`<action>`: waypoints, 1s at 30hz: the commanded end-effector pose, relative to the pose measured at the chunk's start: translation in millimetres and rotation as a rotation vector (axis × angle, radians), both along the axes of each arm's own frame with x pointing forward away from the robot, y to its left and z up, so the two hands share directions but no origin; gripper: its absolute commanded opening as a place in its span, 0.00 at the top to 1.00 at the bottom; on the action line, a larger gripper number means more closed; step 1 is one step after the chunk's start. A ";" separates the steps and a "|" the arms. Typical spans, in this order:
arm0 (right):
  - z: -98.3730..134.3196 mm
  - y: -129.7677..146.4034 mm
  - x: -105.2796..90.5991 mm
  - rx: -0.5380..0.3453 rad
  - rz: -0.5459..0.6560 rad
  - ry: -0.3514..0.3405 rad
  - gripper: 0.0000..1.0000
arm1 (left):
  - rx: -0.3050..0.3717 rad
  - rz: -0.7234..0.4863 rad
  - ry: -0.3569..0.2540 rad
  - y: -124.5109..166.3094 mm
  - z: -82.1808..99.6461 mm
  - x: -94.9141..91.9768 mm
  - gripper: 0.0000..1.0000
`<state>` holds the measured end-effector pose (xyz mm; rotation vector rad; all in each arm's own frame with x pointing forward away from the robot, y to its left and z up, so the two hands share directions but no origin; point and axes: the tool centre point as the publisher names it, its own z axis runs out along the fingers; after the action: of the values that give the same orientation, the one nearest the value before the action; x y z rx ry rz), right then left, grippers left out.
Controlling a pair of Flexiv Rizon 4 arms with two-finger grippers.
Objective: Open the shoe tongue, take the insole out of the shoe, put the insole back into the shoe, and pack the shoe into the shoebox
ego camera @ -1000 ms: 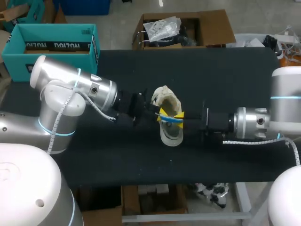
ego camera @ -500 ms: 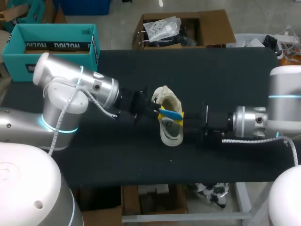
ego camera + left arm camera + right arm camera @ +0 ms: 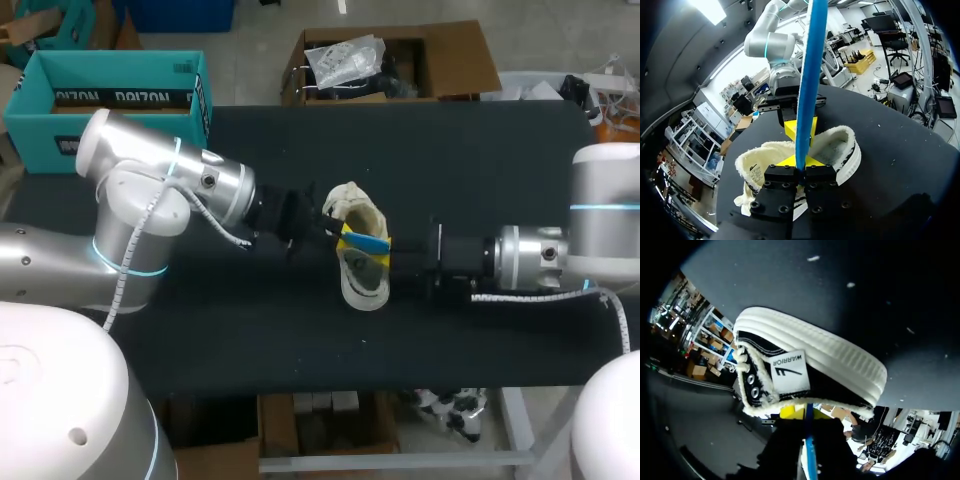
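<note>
Head view: left end effector (image 3: 343,236) holds insole (image 3: 369,243) at shoe (image 3: 362,287) opening.

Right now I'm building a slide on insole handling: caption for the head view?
Left gripper holds the blue insole over the shoe, with the right gripper at its side.

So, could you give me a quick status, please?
Left tool shut on blue insole at shoe opening. Right tool at shoe's other side. Teal shoebox open, far left.

A black table (image 3: 300,340) spans the head view, its top matte and dark. A few pale specks (image 3: 814,258) dot it.
</note>
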<state>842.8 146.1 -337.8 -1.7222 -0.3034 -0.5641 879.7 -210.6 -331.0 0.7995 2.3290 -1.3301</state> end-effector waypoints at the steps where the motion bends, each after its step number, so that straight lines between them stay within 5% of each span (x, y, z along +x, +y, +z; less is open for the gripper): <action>1: -3.0 -1.6 -0.1 0.004 0.003 0.001 1.00 | -0.003 0.001 0.000 0.2 0.3 1.3 1.00; 16: -3.0 -1.6 -0.1 0.004 0.003 0.001 1.00 | -0.003 0.001 0.000 0.2 0.3 1.3 1.00; 30: -19.8 -5.0 0.1 -0.035 -0.054 -0.111 1.00 | -0.024 0.028 -0.032 -5.5 -9.2 9.8 1.00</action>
<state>846.8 144.4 -351.6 -1.7448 -0.3508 -0.6894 885.5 -214.1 -337.1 0.7791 2.2982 -1.3174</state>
